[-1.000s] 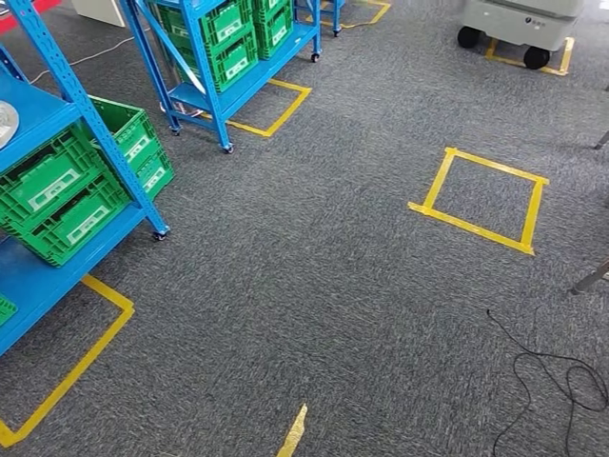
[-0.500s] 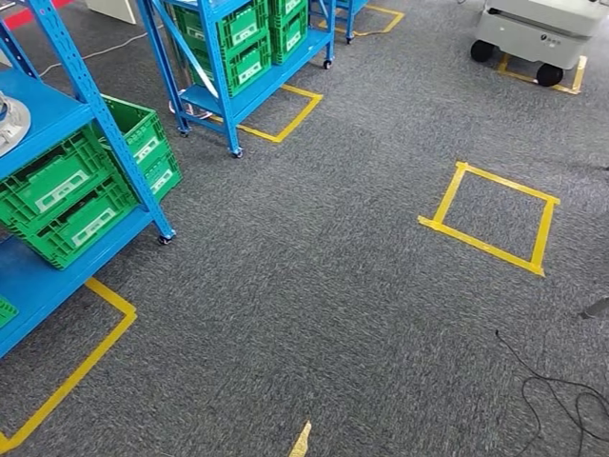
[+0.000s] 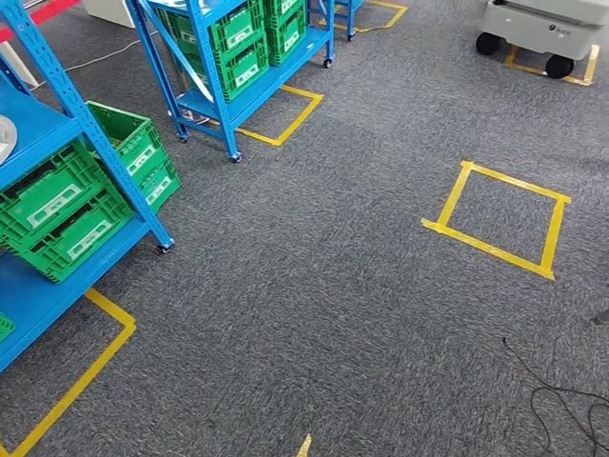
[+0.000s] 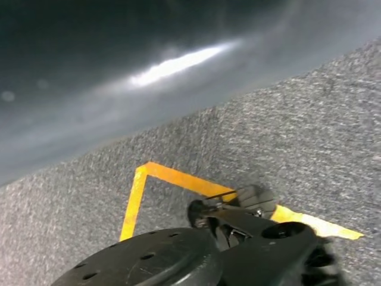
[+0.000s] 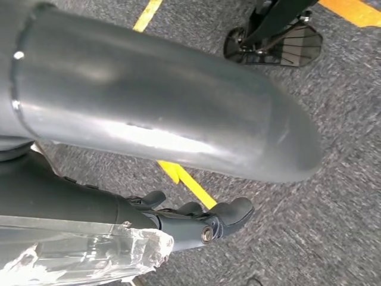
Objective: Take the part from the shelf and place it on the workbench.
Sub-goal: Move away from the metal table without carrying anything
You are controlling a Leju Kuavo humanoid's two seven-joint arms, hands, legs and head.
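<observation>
Down by the floor, the right hand's (image 5: 193, 217) dark fingers (image 5: 233, 211) lie stretched out and slightly apart, with nothing between them. They hang over grey carpet (image 5: 341, 196) with a strip of yellow tape (image 5: 189, 182) beneath them. Crumpled clear film (image 5: 90, 253) sits along the arm just behind the hand.

The left hand (image 4: 242, 208) is a dark, blurred shape above the same kind of carpet, near a corner of yellow tape (image 4: 134, 199). I cannot tell how its fingers are set or whether they hold anything.

Farther out, in the head view, the part (image 3: 6, 138) is a pale round piece lying on the upper level of the near shelf (image 3: 79, 114), a blue metal frame on small wheels at the left. The picture's edge cuts the part, so little of it can be made out. Below it, on the lower level, green crates (image 3: 65, 214) sit stacked and tilted, one (image 3: 136, 152) jutting past the post. Yellow tape (image 3: 93, 352) outlines the floor around this shelf.

A second blue shelf (image 3: 215, 86) with more green crates (image 3: 241, 43) stands beyond, well apart from the first, also inside a taped outline. To the right, a taped square (image 3: 496, 248) marks the carpet. A white wheeled cart (image 3: 545, 24) stands at the far right, and a black cable (image 3: 567, 395) loops near the lower right corner.
</observation>
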